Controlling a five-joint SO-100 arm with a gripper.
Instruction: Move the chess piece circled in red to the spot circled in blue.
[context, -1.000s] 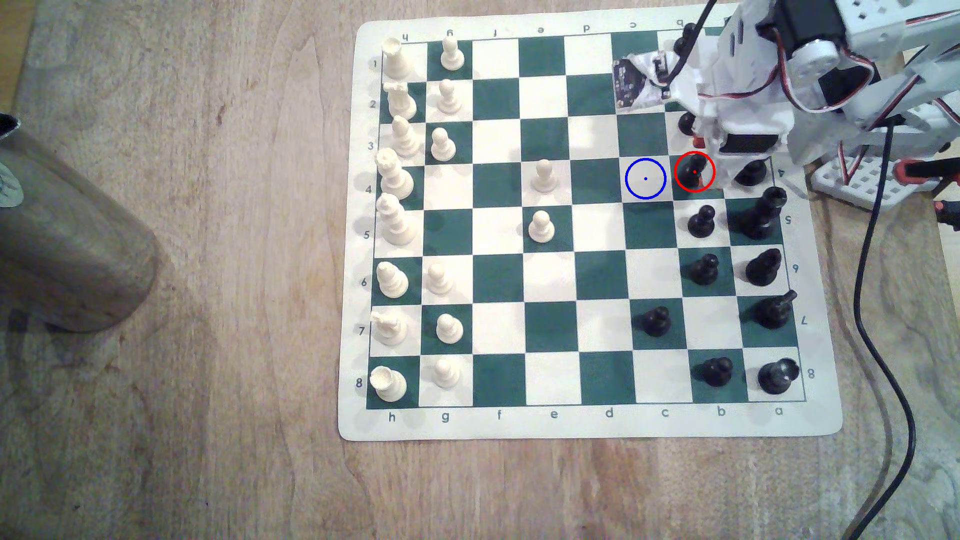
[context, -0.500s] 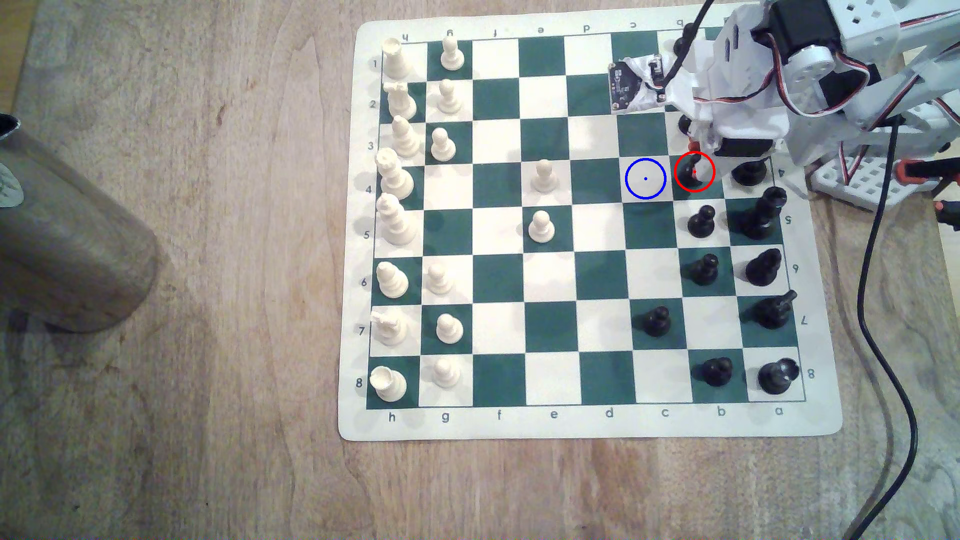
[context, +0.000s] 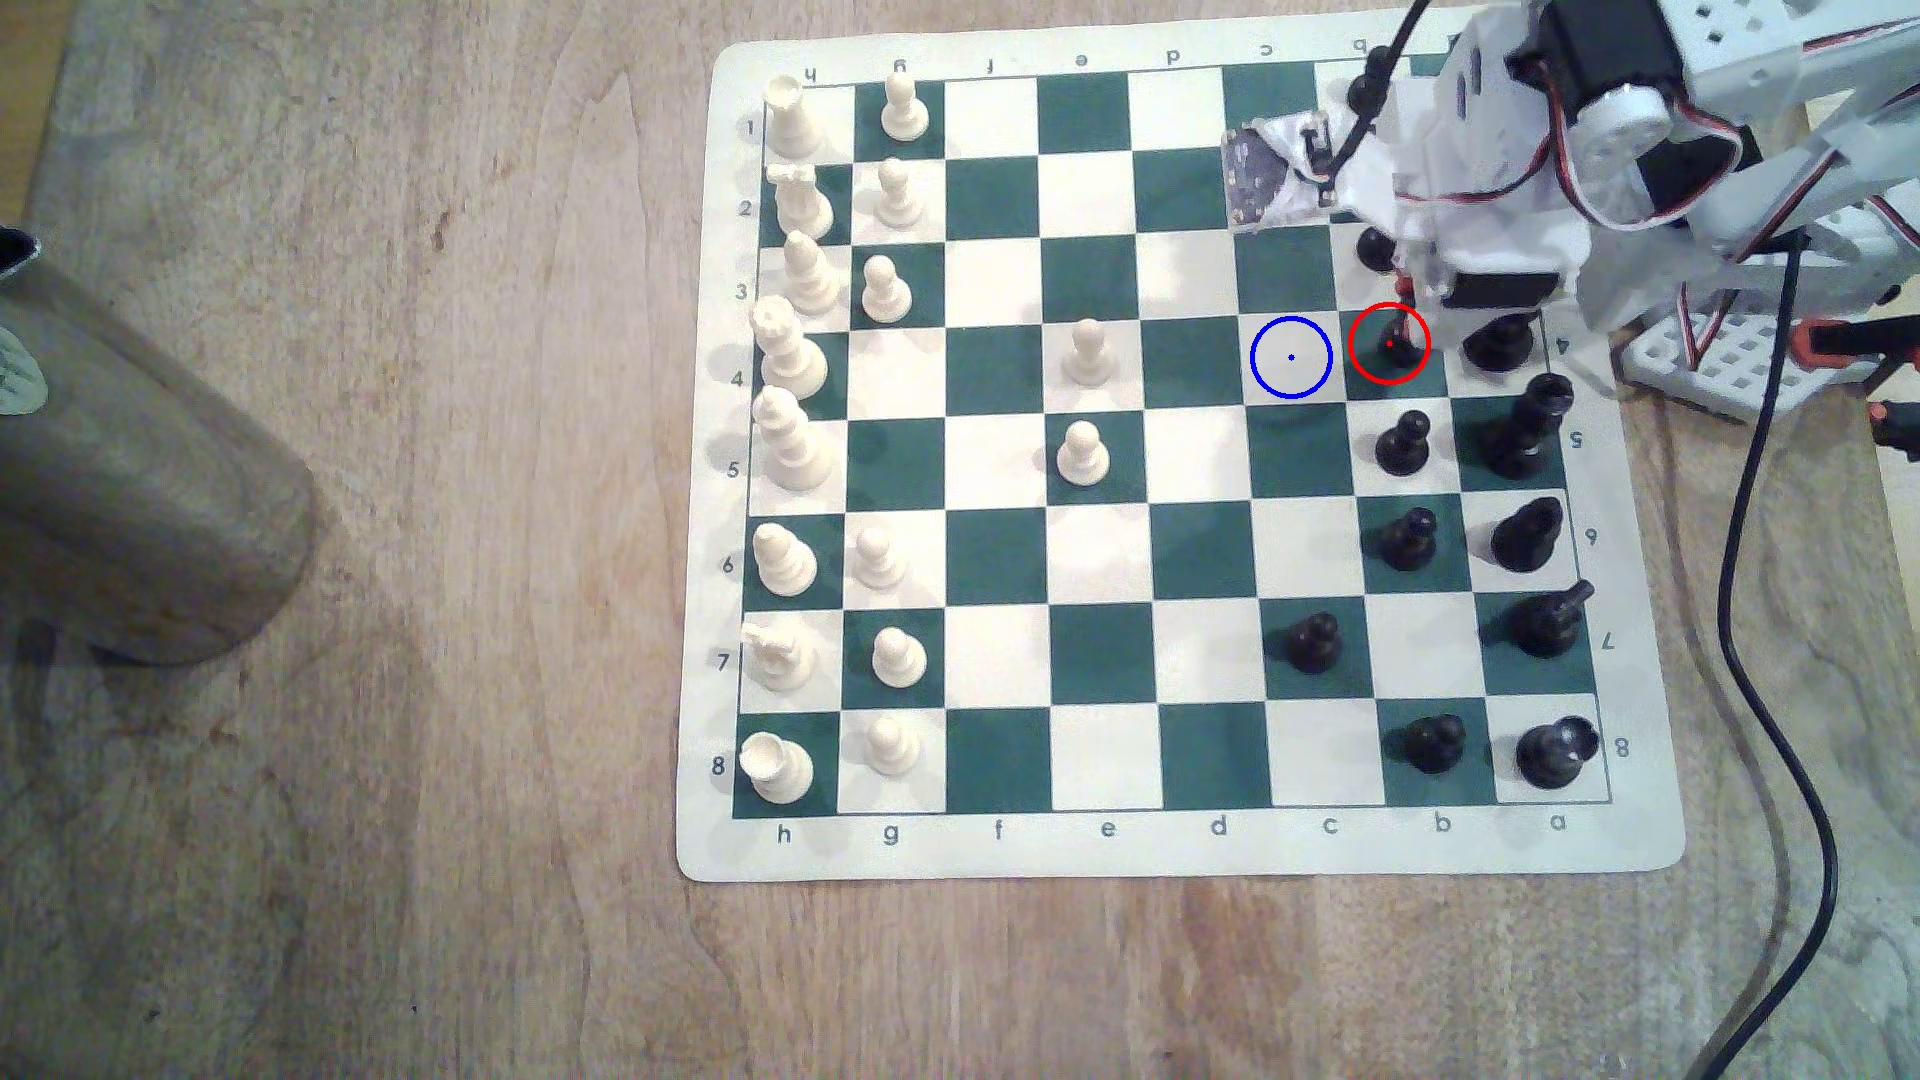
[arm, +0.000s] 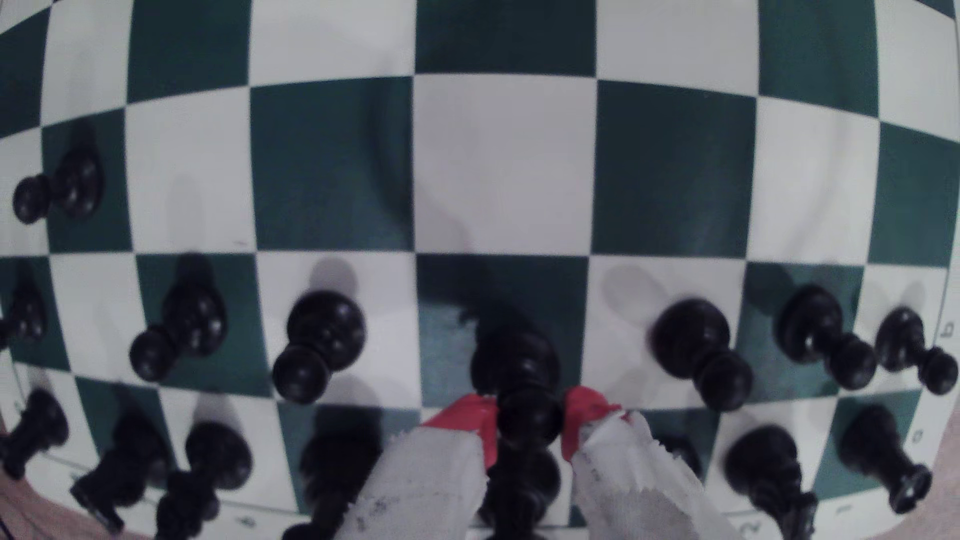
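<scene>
wrist view has the gripper (arm: 530, 420) with one red-tipped finger on each side of the chess piece's (arm: 524, 374) round head, clasping it on its dark green square. exterior view puts that red-ringed pawn (context: 1392, 348) near the board's (context: 1143, 857) far right edge, the spot (context: 1291, 357) one square to its left, with two cream pawns (context: 1086, 353) out mid-board.

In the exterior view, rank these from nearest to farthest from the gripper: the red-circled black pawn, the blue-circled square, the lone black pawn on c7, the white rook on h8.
Measured from the gripper:
1. The red-circled black pawn, right at the red fingertips.
2. The blue-circled square, one square toward the exterior view's left.
3. The lone black pawn on c7, well down the board.
4. The white rook on h8, the bottom-left corner.
</scene>
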